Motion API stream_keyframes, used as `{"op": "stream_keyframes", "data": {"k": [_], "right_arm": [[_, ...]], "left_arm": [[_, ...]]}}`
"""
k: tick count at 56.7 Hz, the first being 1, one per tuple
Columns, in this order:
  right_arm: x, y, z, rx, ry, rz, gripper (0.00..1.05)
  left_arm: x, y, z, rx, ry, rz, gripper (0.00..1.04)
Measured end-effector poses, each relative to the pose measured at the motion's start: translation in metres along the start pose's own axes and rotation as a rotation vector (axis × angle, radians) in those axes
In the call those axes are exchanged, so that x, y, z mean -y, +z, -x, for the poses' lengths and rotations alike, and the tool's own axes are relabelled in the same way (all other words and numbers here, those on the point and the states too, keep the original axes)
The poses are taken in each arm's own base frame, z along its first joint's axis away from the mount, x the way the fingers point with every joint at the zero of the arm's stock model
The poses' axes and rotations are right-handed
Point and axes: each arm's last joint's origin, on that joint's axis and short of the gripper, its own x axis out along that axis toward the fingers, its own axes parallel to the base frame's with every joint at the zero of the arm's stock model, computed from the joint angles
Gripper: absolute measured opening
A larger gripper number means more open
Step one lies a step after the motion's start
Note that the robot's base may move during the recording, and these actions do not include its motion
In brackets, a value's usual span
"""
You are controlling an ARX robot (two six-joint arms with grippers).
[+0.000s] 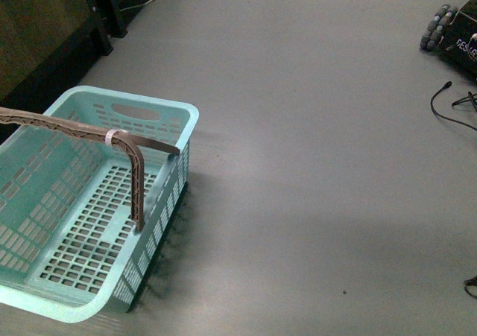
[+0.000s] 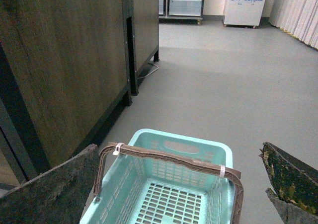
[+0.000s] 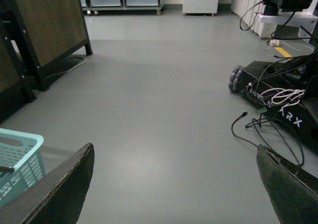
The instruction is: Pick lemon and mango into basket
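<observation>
One pale turquoise basket [image 1: 168,124] stands upright on the grey floor [image 1: 313,165] at the near left of the front view; its brown arched handle [image 1: 138,179] is raised across the opening, with a white tie [image 1: 113,136] wrapped round it close to the bend; a dark wood-panelled cabinet [image 1: 37,30] on black legs stands at the far left, just beyond the basket; at the far right sits a black wheeled robot base [image 1: 458,30], and a loose black cable [image 1: 447,105] lies on the floor near it; the left gripper [image 2: 178,145] hangs above the basket on its near side, jaws spread wide open, its dark fingers [image 2: 49,189] showing to either side of the basket in the left wrist view; the right gripper [image 3: 174,147] hangs over the floor to the right of the basket, jaws likewise wide open, and only a corner of the basket shows in its wrist view; glass-door fridges [image 2: 181,0] and a white chest freezer [image 2: 243,5] stand against the far wall
</observation>
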Motion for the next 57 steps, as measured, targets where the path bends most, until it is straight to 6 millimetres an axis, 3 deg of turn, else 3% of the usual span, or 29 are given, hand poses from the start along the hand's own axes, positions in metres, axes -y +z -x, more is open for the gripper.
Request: {"op": "stream_keyframes", "data": {"k": [43, 46, 50, 57], "right_arm": [[0.000, 0.000, 0.000, 0.000, 0.000, 0.000, 0.96], [0.000, 0.000, 0.000, 0.000, 0.000, 0.000, 0.96], [0.000, 0.000, 0.000, 0.000, 0.001, 0.000, 0.96], [0.000, 0.000, 0.000, 0.000, 0.000, 0.000, 0.96]], "left_arm": [[0.000, 0.000, 0.000, 0.000, 0.000, 0.000, 0.98], [0.001, -0.001, 0.000, -0.107, -0.019, 0.077, 0.98], [0.001, -0.003, -0.004, -0.380, 0.018, 0.344, 0.98], [-0.002, -0.007, -0.017, -0.467, 0.081, 0.737, 0.98]]}}
